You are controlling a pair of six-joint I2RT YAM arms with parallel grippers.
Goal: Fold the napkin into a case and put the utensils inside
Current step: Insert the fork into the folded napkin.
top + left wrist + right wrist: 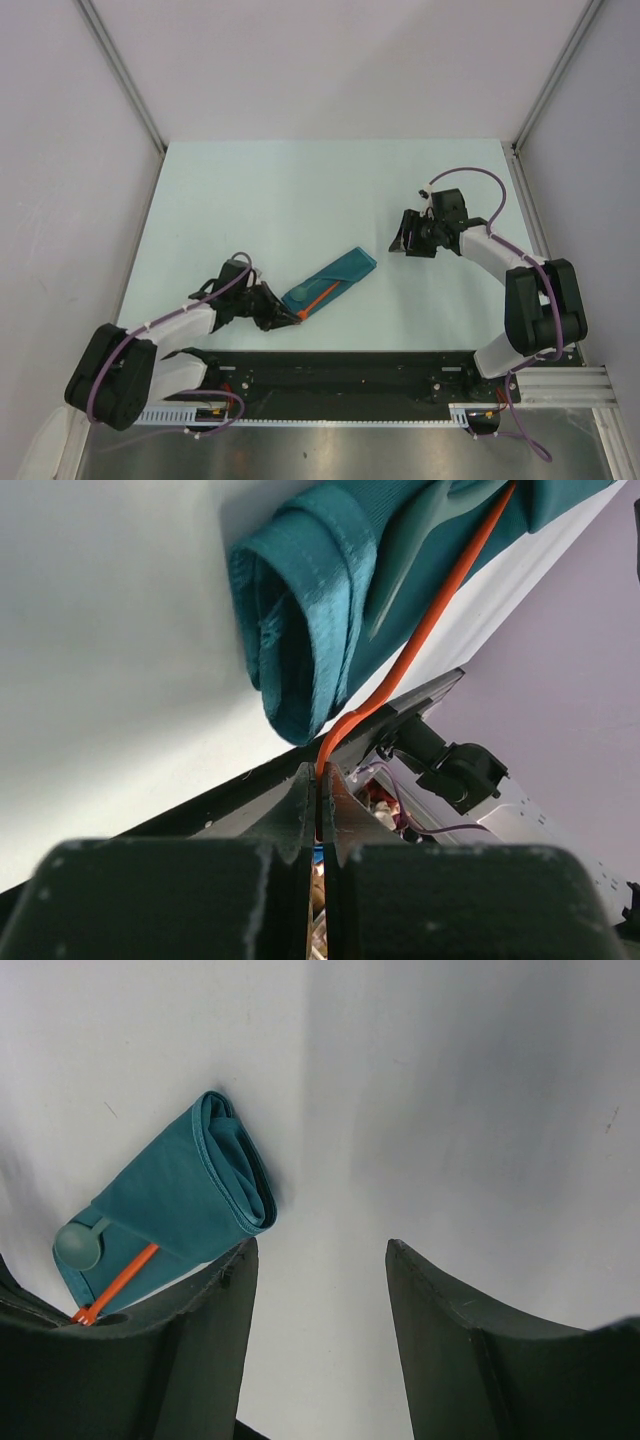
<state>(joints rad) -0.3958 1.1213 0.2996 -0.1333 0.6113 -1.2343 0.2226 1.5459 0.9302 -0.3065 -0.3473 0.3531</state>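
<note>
Nearest, the left gripper (320, 780) is clamping the head end of the orange utensil (430, 625), whose far end is lying tucked in the teal case (330, 280) mid-table, beside 1 teal spoon (80, 1243). Farther right, the right gripper (320, 1250) is hovering released and empty.

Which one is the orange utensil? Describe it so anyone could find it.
On the pale table, find the folded teal napkin near the middle. At its near-left end, the left gripper pinches a thin stick: the utensil, the only orange thing there.
</note>
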